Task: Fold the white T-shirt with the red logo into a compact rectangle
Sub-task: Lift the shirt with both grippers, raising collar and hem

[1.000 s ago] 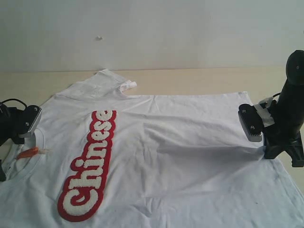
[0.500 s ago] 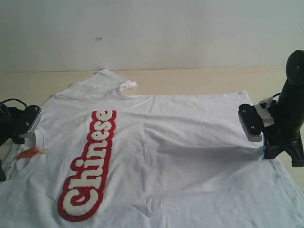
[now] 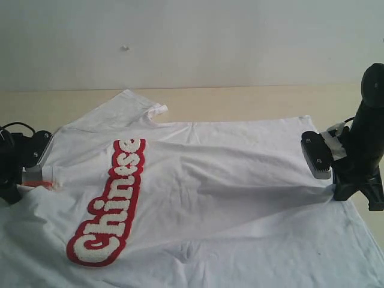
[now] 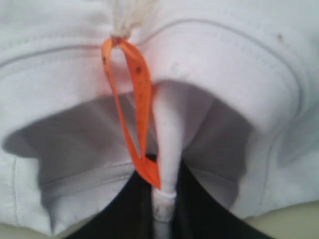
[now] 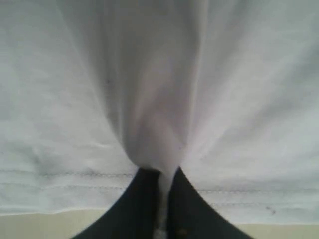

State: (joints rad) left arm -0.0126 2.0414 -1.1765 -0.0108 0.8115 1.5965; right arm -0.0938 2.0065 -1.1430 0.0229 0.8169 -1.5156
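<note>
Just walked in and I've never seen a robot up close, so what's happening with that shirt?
Two robot arms are working on a white T-shirt spread on a table, its red logo face up. The left gripper is clamped on the collar beside the orange tag. The right gripper is clamped on the opposite hem edge. The shirt is not folded yet.

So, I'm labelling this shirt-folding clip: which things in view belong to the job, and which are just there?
Part of the job:
- white T-shirt
- its red logo
- left jaws, shut on the collar
- right jaws, shut on the hem

Just there:
- table
- wall
- orange tag hanging at the collar
</note>
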